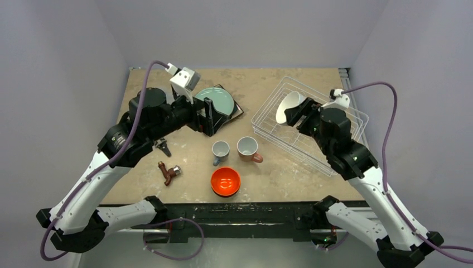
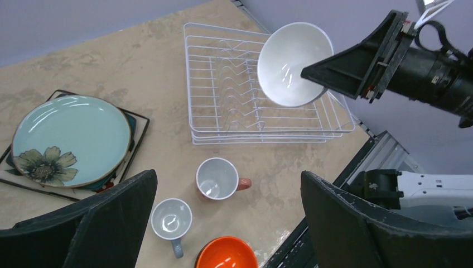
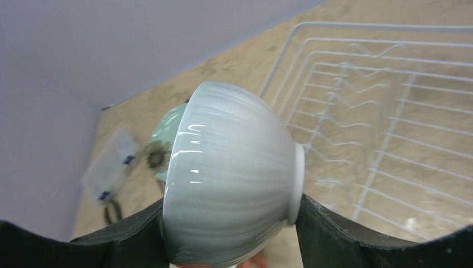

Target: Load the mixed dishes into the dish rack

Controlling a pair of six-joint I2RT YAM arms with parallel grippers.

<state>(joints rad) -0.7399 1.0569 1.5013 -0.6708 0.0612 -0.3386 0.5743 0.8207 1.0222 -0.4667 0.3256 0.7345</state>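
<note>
My right gripper (image 1: 294,113) is shut on the white bowl (image 1: 288,106), holding it on its side above the left end of the white wire dish rack (image 1: 357,120); the bowl fills the right wrist view (image 3: 231,178). My left gripper (image 1: 205,115) is open and empty, raised beside the round teal plate (image 1: 217,99), which lies on the square flower-patterned plate (image 1: 239,111). The pale blue mug (image 1: 220,149), pink mug (image 1: 247,147) and orange bowl (image 1: 225,181) stand upright on the table. The left wrist view shows the rack (image 2: 223,78), bowl (image 2: 290,64), teal plate (image 2: 72,137) and both mugs. The dark brown bowl is out of view.
Black-handled pliers (image 1: 163,146) and a brown tool (image 1: 167,173) lie on the table left of the mugs. A clear plastic box (image 3: 111,164) shows blurred at the table's left in the right wrist view. The black table edge rail (image 1: 240,209) runs along the front.
</note>
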